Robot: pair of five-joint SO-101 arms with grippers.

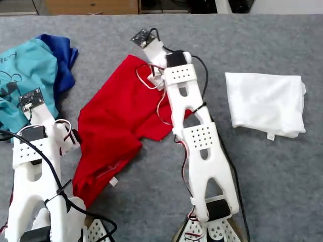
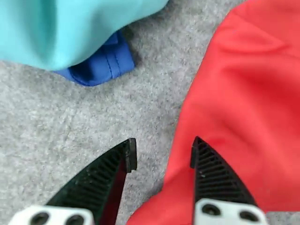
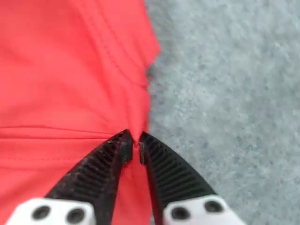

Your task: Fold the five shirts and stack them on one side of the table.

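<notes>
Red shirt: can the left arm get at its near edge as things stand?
Probably yes. The left arm has its jaws open right over the edge of the red shirt, with grey table beside it. The teal shirt and blue shirt lie together, out of the way.

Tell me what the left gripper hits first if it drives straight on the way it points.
Probably the edge of the red cloth shirt, which lies on the grey felt table between the tips of the open left gripper; depth is unclear.
</notes>
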